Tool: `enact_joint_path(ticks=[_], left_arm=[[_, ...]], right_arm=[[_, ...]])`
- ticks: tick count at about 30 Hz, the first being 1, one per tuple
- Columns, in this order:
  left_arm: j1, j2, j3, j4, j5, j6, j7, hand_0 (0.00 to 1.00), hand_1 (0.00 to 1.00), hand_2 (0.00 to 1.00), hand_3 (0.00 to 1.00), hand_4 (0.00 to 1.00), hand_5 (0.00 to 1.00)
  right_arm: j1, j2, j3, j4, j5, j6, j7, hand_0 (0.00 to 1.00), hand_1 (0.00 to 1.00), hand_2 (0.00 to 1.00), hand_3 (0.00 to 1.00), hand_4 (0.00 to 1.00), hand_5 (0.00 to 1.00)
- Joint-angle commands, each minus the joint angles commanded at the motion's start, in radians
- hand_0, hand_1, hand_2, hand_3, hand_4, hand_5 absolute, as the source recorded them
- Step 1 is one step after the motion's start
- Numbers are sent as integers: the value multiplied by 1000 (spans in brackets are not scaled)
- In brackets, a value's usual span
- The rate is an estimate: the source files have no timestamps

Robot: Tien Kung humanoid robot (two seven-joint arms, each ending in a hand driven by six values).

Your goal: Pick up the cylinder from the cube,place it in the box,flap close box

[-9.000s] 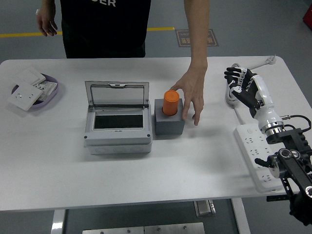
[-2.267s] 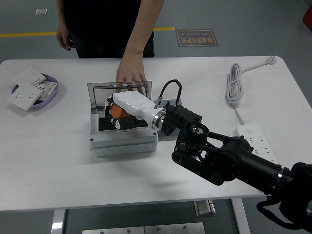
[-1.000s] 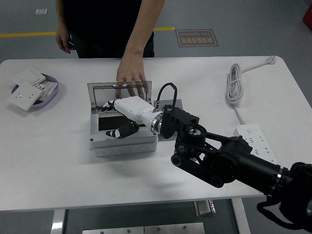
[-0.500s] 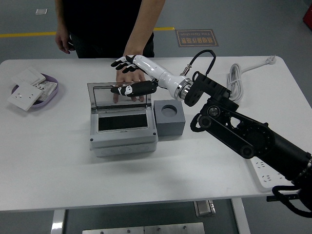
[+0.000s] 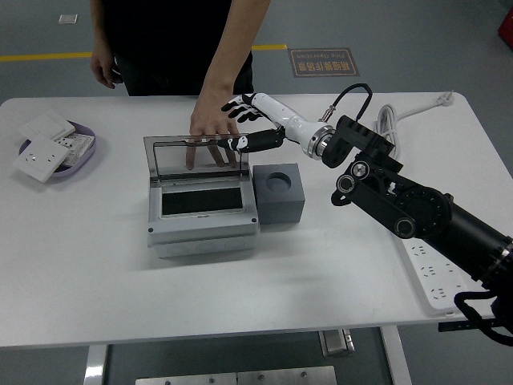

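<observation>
Over at the table's (image 5: pixel 96 265) far left edge there's a purple dish (image 5: pixel 80 151) with white wall switches (image 5: pixel 40 152) stacked in it. Right side has a coiled white cable (image 5: pixel 393 120) at the far edge and a white power strip (image 5: pixel 433 281) along the near right edge.

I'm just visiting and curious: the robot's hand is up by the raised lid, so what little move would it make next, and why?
Probably push the lid forward and down. It stands upright over the open box, and the robot's right hand is at its top right corner, empty. The cube shows an empty hole. A person's hand is behind the lid, so go gently.
</observation>
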Motion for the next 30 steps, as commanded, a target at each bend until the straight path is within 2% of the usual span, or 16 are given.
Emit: enact_joint_path(ticks=[6, 18, 30], left_arm=[[2, 0, 4, 0, -5, 1, -1, 601, 582, 590, 581, 636, 204], [5, -4, 13, 0, -19, 2, -7, 602, 582, 590, 581, 636, 204], [8, -3, 9, 0, -16, 3, -6, 602, 582, 590, 582, 636, 204]], right_arm=[[-35, -30, -9, 52, -12, -8, -8, 779, 713, 738, 761, 821, 363], [-109, -82, -25, 206, -12, -30, -26, 774, 716, 736, 759, 819, 361], [-129, -68, -57, 284, -11, -37, -34, 743, 704, 732, 756, 811, 361]])
